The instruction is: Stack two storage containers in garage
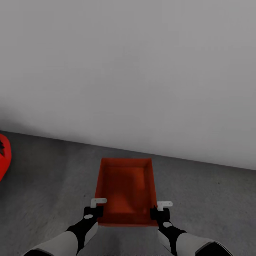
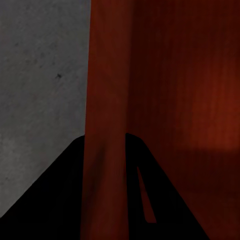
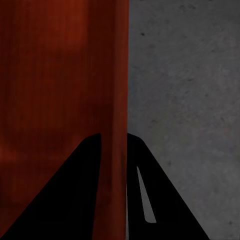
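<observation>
The orange bin [image 1: 127, 190] is held over the grey floor [image 1: 53, 177] near the white wall [image 1: 128, 71] — each thin side wall is pinched between the fingers of the left claw [image 1: 93, 212] and right claw [image 1: 160, 213] — and is judged light, stiff, slightly slippery.

No readable text, labels, numbers or signs anywhere.

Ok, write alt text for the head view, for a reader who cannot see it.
An open orange-red storage container is held at its near corners by the left gripper and right gripper, each clamped over a side wall, above a dark grey floor. A plain white wall rises behind, and part of something red shows at the left edge.
</observation>
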{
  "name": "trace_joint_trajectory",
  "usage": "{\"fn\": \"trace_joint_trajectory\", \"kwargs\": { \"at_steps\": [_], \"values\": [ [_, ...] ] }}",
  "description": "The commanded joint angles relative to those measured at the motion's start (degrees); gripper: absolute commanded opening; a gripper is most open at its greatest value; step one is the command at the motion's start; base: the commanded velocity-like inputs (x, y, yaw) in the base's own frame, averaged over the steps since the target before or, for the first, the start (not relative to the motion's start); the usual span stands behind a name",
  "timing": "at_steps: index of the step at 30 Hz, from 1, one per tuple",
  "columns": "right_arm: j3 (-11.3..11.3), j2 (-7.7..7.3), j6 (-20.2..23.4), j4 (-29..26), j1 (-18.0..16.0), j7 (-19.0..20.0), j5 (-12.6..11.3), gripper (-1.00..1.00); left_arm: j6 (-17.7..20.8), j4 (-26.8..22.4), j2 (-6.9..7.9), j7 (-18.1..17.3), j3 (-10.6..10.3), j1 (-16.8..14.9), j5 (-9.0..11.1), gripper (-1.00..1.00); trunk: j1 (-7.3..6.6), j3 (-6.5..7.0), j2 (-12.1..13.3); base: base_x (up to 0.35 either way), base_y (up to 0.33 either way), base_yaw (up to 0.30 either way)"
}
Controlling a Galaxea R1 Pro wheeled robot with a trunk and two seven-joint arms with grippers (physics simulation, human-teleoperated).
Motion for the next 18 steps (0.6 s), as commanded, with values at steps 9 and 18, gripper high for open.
{"fn": "trace_joint_trajectory", "kwargs": {
  "at_steps": [9,18],
  "values": [
    [-0.2,-0.02,-0.7,0.1,-0.1,-0.7,-1.4,-1.0,0.0,0.2,0.01,0.5,1.3,0.0,1.4,-1.0,0.0,-0.08,0.0,0.0,0.0,0.0],
    [-0.2,-0.02,-0.7,0.1,-0.1,-0.7,-1.4,-1.0,0.0,0.3,0.01,0.5,1.3,0.0,1.4,-1.0,0.0,-0.08,0.0,0.0,0.0,0.0]
  ]
}}
